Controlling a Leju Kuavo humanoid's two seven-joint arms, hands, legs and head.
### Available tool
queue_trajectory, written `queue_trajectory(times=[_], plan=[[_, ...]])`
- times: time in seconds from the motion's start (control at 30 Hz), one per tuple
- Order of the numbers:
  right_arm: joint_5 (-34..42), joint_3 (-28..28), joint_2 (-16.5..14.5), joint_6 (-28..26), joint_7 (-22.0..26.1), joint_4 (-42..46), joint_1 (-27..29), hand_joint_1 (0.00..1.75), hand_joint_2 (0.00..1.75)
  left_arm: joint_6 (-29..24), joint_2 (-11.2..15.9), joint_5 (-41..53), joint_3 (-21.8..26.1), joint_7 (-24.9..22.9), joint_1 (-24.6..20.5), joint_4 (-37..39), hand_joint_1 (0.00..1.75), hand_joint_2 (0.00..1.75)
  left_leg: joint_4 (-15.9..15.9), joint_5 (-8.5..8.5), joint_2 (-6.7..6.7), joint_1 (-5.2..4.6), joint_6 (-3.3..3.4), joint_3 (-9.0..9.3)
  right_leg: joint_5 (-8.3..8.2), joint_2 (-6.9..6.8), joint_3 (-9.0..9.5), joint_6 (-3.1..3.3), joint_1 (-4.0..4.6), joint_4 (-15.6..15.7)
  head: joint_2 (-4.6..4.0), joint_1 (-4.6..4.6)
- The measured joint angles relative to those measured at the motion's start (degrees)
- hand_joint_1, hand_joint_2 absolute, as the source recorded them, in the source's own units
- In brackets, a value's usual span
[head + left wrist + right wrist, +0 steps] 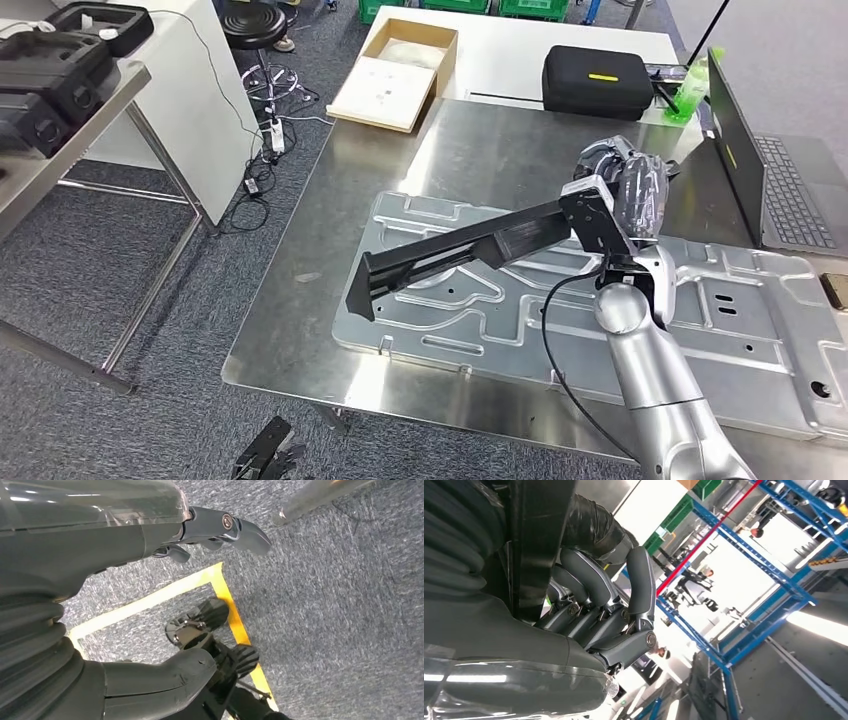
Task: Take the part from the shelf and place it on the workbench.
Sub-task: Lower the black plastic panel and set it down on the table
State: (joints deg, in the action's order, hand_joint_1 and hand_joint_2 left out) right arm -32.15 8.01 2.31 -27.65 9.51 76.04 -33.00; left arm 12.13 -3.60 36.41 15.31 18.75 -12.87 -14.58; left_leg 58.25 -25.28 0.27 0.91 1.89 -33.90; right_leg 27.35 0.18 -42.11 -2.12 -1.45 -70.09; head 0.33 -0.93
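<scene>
Right hand point(628, 190) gripping black part point(460, 250), above workbench point(300, 300) edge

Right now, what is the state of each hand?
Left hand: open, holding nothing.
Right hand: closed on the black part, above the workbench.

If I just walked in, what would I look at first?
Probably the long black part that the robot's right hand holds out over the shiny metal workbench, above a big stamped silver panel lying on it. Next you might spot the bright green bottle at the bench's far edge, beside an open laptop.
</scene>
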Motion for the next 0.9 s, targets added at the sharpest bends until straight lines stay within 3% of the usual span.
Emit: queue_trajectory(times=[0.07,0.1,0.2,0.27,0.37,0.4,0.43,0.47,0.53,0.6,0.73,0.77,0.83,0.9], plan=[[0.0,-0.14,0.05,0.06,-0.08,-0.43,-0.19,1.75,1.75,-0.03,0.01,-0.05,-0.01,0.1,-0.06,0.0,0.0,1.75,0.51,-0.51,-0.02,0.04,-0.61,-0.03,-2.73,-0.35,3.55,-0.17,-0.13,7.17,0.0,0.02],[0.0,-0.16,0.05,0.14,-0.23,-0.64,-0.27,1.75,1.75,-0.06,0.01,-0.08,-0.01,0.2,-0.08,0.0,0.0,1.75,0.65,-0.67,-0.02,-0.03,-0.97,-0.08,-3.13,-0.44,4.54,-0.02,-0.04,9.26,0.0,0.03],[0.12,-0.36,0.07,0.58,-0.87,-1.47,-0.4,1.75,1.75,-0.41,0.02,0.05,-0.05,0.61,-0.04,0.0,0.0,1.75,0.59,-0.91,0.06,-0.09,-1.91,-0.14,-2.88,-0.32,4.84,1.12,0.25,10.18,0.0,0.1],[0.36,-0.56,0.1,1.03,-1.12,-2.08,-0.63,1.75,1.75,-0.74,0.02,0.2,-0.11,0.97,-0.05,0.0,0.0,1.75,2.24,-2.22,0.08,0.13,-2.34,-0.74,-2.95,-0.26,5.09,1.99,0.25,10.45,0.0,0.1],[0.87,-0.78,0.12,1.75,-1.41,-3.09,-1.04,1.75,1.75,-0.88,0.02,0.22,-0.19,1.53,0.0,0.0,0.0,1.75,12.06,-6.92,0.03,0.2,-2.42,-5.33,-2.81,-0.14,5.4,2.87,0.59,10.59,0.0,0.13],[1.09,-0.86,0.12,1.94,-1.56,-3.47,-1.03,1.75,1.75,-0.88,0.03,0.21,-0.21,1.62,0.07,0.0,0.0,1.75,15.23,-7.81,0.02,0.18,-2.34,-7.02,-2.74,-0.05,5.46,3.01,0.79,10.56,0.0,0.12],[1.31,-0.96,0.12,2.08,-1.73,-3.85,-0.99,1.75,1.75,-0.91,0.04,0.19,-0.23,1.6,0.14,0.0,0.0,1.75,16.7,-7.68,0.01,0.15,-2.21,-7.95,-2.66,0.04,5.54,3.12,0.98,10.52,0.0,0.12],[1.56,-1.07,0.12,2.14,-1.95,-4.18,-0.98,1.75,1.75,-1.03,0.06,0.18,-0.24,1.41,0.19,0.0,0.0,1.75,15.94,-6.44,-0.01,0.08,-1.97,-7.82,-2.59,0.14,5.65,3.19,1.15,10.47,0.0,0.12],[2.25,-1.27,0.12,2.25,-2.48,-4.71,-1.13,1.75,1.75,-1.63,0.09,0.19,-0.25,0.84,0.18,0.0,0.0,1.75,9.27,-2.32,-0.1,-0.26,-1.14,-5.05,-2.4,0.3,5.89,3.22,1.34,10.33,0.0,0.12],[2.89,-1.54,0.13,2.4,-3.0,-5.26,-1.4,1.75,1.75,-2.43,0.12,0.29,-0.28,0.35,0.04,0.0,0.0,1.75,3.14,-0.06,-0.21,-0.7,-0.43,-2.28,-2.28,0.42,5.81,2.94,1.51,10.17,0.0,0.13],[3.21,-2.01,0.26,2.46,-3.21,-6.42,-1.52,1.75,1.75,-2.42,0.11,0.6,-0.47,0.94,-0.08,0.0,0.0,1.75,0.68,0.35,-0.18,-0.83,0.02,-1.22,-2.25,0.48,5.56,1.82,1.37,10.11,0.0,0.11],[3.21,-2.07,0.33,2.44,-3.16,-6.58,-1.56,1.75,1.75,-2.36,0.11,0.68,-0.52,1.15,-0.11,0.0,0.0,1.75,0.29,0.56,-0.11,-0.68,0.25,-0.99,-1.61,0.43,5.27,1.51,1.34,9.32,0.0,0.1],[3.22,-2.2,0.49,2.39,-3.09,-6.87,-1.63,1.75,1.75,-2.28,0.1,0.72,-0.58,1.33,-0.17,0.0,0.0,1.75,-0.19,0.82,-0.02,-0.48,0.57,-0.69,1.21,0.3,3.17,1.0,1.12,4.52,0.0,0.08],[3.25,-2.38,0.59,2.38,-3.08,-7.28,-1.52,0.87,0.87,-2.25,0.1,0.73,-0.64,1.34,-0.11,0.0,0.0,1.75,-0.13,0.82,-0.01,-0.46,0.66,-0.71,4.02,0.23,-0.17,0.57,0.81,-2.21,0.0,0.08]])
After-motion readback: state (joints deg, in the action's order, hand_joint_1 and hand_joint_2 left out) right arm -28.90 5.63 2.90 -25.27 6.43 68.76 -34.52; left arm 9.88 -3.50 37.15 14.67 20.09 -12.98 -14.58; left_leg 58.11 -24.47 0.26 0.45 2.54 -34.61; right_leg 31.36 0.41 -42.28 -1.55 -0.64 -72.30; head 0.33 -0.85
